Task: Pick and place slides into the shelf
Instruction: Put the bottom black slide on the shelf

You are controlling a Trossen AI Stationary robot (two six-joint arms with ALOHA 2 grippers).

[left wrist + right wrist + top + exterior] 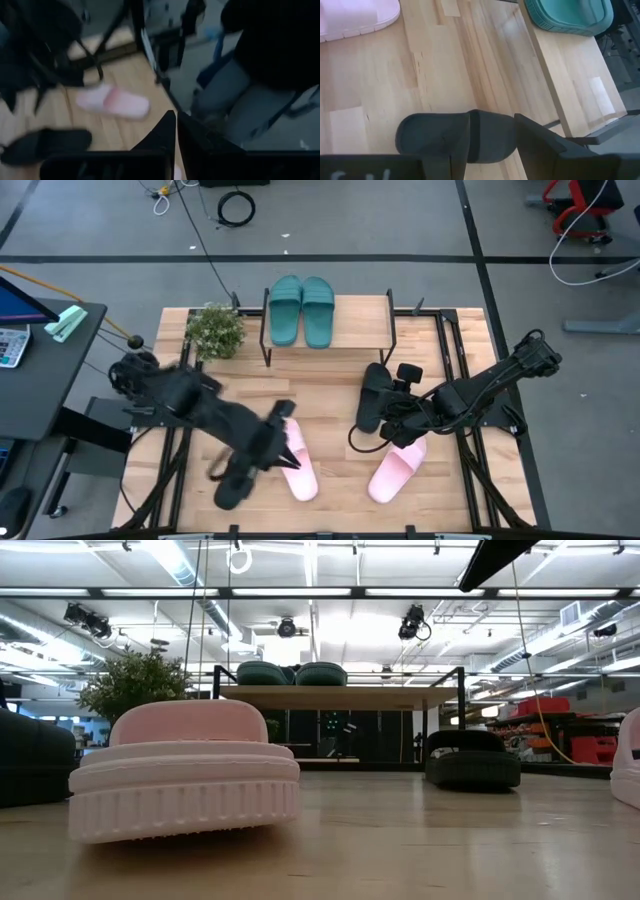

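High view: left gripper (pixel 283 416) clenched, empty; right gripper (pixel 385 385) spread astride black slide (pixel 372 395), long axis toward shelf (pixel 360 320).

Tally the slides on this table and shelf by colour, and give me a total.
Teal slides: 2
Black slides: 2
Pink slides: 2
Total: 6
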